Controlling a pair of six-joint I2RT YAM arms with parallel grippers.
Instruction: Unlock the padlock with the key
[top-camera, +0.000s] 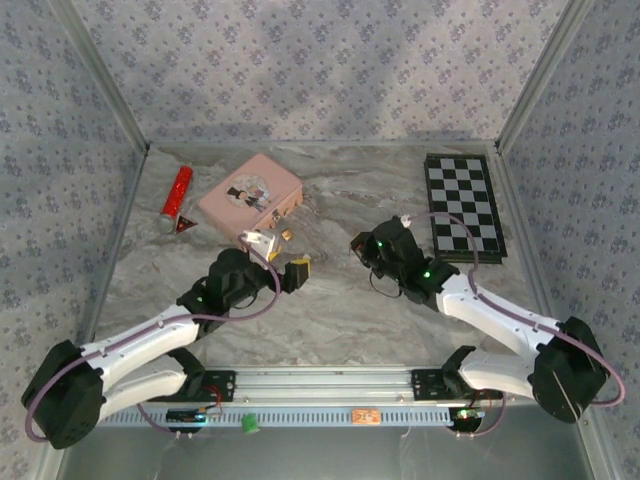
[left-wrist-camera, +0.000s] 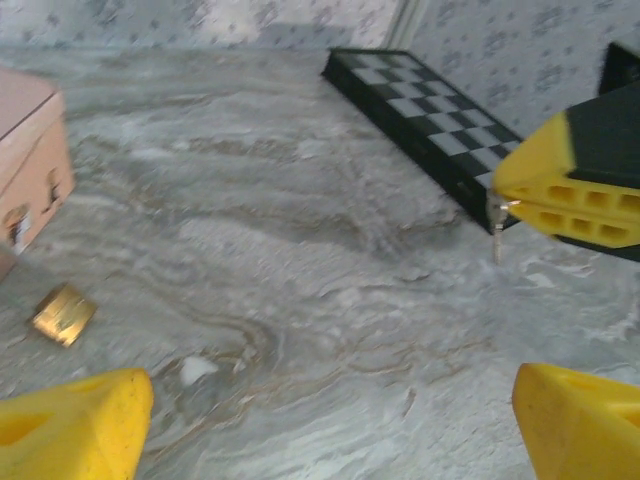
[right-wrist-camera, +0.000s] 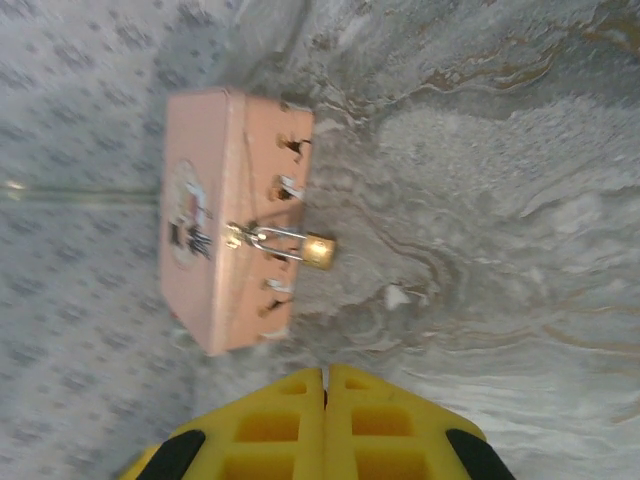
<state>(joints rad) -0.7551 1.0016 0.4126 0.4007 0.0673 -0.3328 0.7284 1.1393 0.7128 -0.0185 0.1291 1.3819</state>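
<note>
Left gripper (left-wrist-camera: 330, 425): jaws spread wide over the counter (top-camera: 330, 310), yellow fingertips cut off at the frame's edge.
Right gripper (right-wrist-camera: 325, 400): jaws pinched on the key (left-wrist-camera: 497, 228); its head shows at the fingertips, the blade hangs down.
Padlock (right-wrist-camera: 318, 250): on the counter, left of centre, shackle hooked through the clasp of the pink tin (right-wrist-camera: 235, 215); keyhole too small to make out.
Chessboard (top-camera: 463, 205): far right.
</note>
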